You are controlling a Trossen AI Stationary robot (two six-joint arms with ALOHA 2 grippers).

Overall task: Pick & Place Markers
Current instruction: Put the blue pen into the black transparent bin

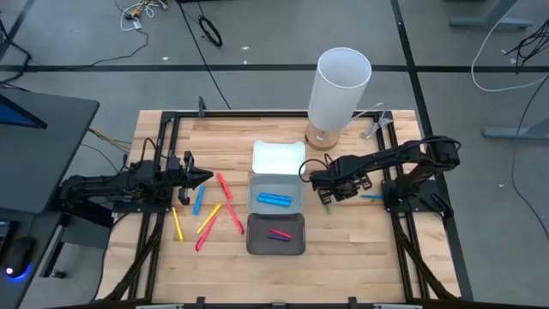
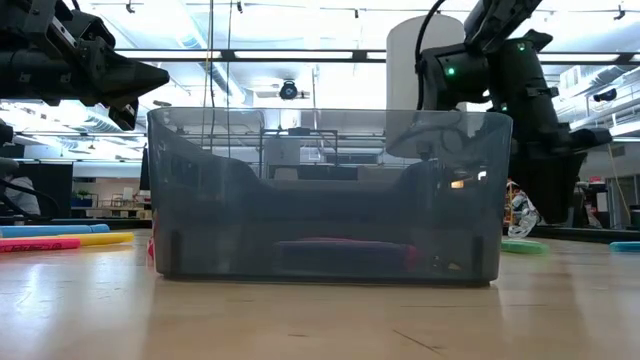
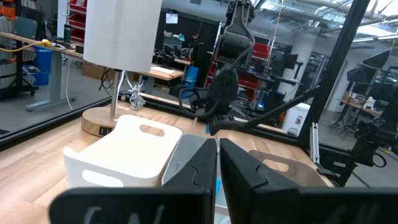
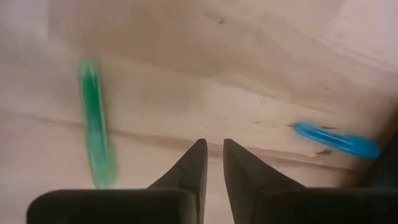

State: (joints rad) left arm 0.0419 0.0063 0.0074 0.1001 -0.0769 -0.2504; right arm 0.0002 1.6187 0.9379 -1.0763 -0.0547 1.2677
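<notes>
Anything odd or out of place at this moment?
Mostly no. One green marker and one blue marker lie on the table right of the trays, apart from the main scatter left of them. Nothing looks spilled or damaged.

We see three trays in a row mid-table: white tray (image 1: 278, 156) far, light grey tray (image 1: 275, 196) holding two blue markers (image 1: 275, 199), dark tray (image 1: 275, 234) near; loose markers (image 1: 208, 217) lie left; a lamp (image 1: 337, 90) stands far.
</notes>
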